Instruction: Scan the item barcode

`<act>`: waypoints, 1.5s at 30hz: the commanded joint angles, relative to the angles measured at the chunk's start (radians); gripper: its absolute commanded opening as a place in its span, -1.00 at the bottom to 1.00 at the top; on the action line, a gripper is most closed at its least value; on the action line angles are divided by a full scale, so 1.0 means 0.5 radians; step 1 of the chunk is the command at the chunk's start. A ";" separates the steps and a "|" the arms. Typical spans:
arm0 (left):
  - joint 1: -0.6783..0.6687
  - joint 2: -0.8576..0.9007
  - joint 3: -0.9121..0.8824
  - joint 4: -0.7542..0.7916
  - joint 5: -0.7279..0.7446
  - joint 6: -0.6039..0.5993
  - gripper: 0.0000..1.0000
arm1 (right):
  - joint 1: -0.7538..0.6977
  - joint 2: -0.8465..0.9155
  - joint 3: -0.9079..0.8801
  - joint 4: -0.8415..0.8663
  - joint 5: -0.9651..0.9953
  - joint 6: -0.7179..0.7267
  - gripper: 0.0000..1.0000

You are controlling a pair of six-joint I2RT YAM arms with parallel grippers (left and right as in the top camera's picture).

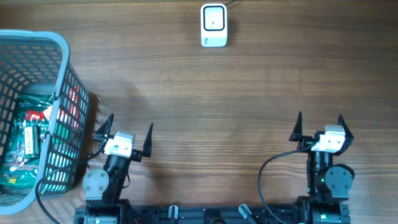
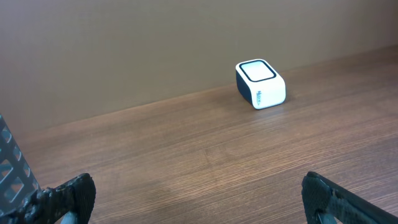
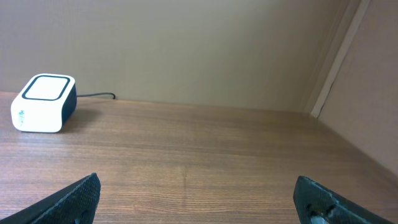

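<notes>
A green and red packaged item (image 1: 28,140) lies inside the blue-grey mesh basket (image 1: 62,43) at the left edge. The white barcode scanner (image 1: 213,25) sits at the far middle of the table, and it also shows as a white scanner (image 2: 260,83) in the left wrist view and a white scanner (image 3: 43,102) in the right wrist view. My left gripper (image 1: 129,135) stands open near the front edge, just right of the basket, with nothing between its fingers. My right gripper (image 1: 319,129) stands open at the front right, also holding nothing.
The basket's wall (image 2: 12,177) shows at the left edge of the left wrist view. A dark cable (image 3: 96,95) runs from the scanner toward the back wall. Bare wooden tabletop (image 1: 224,106) lies between the grippers and the scanner.
</notes>
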 commanded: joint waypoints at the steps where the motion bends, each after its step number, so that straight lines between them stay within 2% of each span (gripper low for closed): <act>1: 0.014 -0.002 -0.018 0.008 0.025 -0.012 1.00 | -0.005 0.014 -0.002 0.009 0.026 -0.026 0.99; 22: 0.014 -0.002 -0.018 0.008 0.025 -0.012 1.00 | -0.005 0.014 -0.002 0.009 0.026 -0.026 1.00; 25: 0.014 -0.002 -0.018 0.060 0.011 0.115 1.00 | -0.005 0.014 -0.002 0.009 0.026 -0.027 0.99; 29: 0.014 -0.001 -0.018 0.007 -0.005 0.115 1.00 | -0.005 0.014 -0.002 0.009 0.026 -0.027 0.99; 30: 0.014 -0.001 -0.018 0.022 0.064 0.091 1.00 | -0.005 0.014 -0.002 0.009 0.026 -0.027 0.99; 32: 0.014 0.000 -0.018 0.048 0.393 -0.054 1.00 | -0.005 0.014 -0.002 0.009 0.026 -0.027 0.99; 34: 0.014 0.001 -0.018 0.038 0.430 -0.468 1.00 | -0.005 0.014 -0.002 0.009 0.026 -0.027 1.00; 37: 0.014 0.001 -0.018 0.054 0.509 -0.871 1.00 | -0.005 0.014 -0.002 0.009 0.026 -0.026 1.00; 39: 0.014 0.001 -0.018 0.079 0.704 -0.882 1.00 | -0.005 0.014 -0.002 0.009 0.026 -0.027 1.00; 45: 0.014 0.001 -0.018 0.209 0.840 -1.009 1.00 | -0.005 0.014 -0.002 0.009 0.026 -0.026 0.99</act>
